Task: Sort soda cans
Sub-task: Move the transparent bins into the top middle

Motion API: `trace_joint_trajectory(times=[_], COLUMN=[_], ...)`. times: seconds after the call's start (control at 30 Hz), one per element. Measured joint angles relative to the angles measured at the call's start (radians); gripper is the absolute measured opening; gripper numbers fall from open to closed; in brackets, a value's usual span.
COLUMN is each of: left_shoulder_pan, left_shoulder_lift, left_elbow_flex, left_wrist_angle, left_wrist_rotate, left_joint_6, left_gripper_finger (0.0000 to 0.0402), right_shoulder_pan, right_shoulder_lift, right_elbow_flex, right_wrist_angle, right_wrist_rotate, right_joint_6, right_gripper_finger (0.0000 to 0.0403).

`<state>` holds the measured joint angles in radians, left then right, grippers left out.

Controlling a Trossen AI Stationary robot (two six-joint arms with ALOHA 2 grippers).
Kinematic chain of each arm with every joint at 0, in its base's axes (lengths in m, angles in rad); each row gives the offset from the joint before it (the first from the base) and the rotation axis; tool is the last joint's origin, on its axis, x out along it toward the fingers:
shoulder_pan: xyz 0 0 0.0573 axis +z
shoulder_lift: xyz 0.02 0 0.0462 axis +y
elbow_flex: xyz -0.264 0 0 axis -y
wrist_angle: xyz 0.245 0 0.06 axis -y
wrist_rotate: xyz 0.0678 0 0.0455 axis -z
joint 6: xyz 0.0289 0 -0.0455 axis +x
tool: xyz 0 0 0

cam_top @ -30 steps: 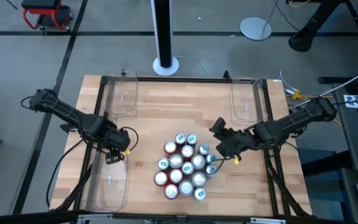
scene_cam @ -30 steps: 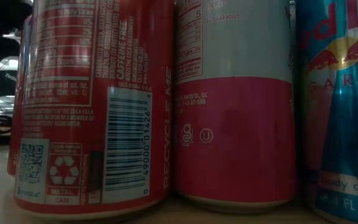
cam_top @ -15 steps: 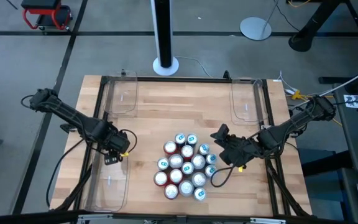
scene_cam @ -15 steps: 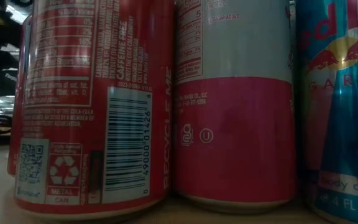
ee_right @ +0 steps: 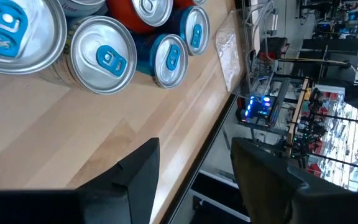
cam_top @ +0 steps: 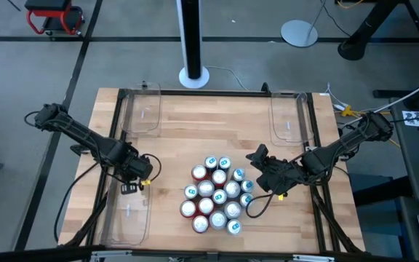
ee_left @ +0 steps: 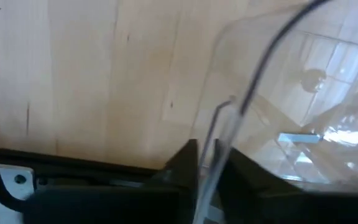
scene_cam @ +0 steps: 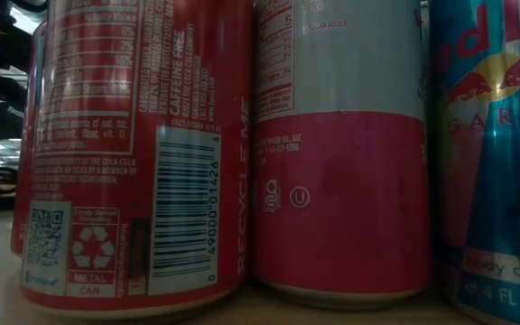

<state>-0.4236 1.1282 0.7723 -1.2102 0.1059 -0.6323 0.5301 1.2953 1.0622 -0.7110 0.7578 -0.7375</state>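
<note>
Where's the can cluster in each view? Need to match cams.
High: can cluster mid-table, toward the front edge.
Low: fills the frame, close up.
Left wrist: not in it.
Right wrist: just beyond the right gripper, tops showing.
Shared landmark: wooden tabletop.

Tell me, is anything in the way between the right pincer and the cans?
Nothing visible is. The right pincer sits open just to the right of the cluster of soda cans, with only bare wooden table between them. Its wrist view shows the nearest silver can tops at the upper left, past the open fingers.
</note>
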Motion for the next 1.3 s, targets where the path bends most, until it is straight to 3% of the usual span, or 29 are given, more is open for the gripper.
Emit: trace_joint_trajectory(times=[0.27,0.97,1.3], left_shoulder_pan=[0.0,0.009,0.166], left_shoulder_lift=[0.0,0.0,0.0], left_elbow_flex=[0.037,0.559,0.735], left_wrist_angle=[-0.019,-0.336,-0.354], left_wrist_rotate=[-0.003,-0.136,-0.199], left_joint_6=[0.011,-0.031,0.122], left_gripper_finger=[0.0003,0.0001,0.0], right_shoulder_pan=[0.0,0.0,0.0], right_shoulder_lift=[0.0,0.0,0.0], right_elbow_flex=[0.0,0.0,0.0], right_wrist_angle=[0.004,0.004,0.006], right_wrist_rotate=[0.0,-0.001,-0.002], right_joint_6=[0.0,0.0,0.002], right_gripper_finger=[0.0198,0.0198,0.0198])
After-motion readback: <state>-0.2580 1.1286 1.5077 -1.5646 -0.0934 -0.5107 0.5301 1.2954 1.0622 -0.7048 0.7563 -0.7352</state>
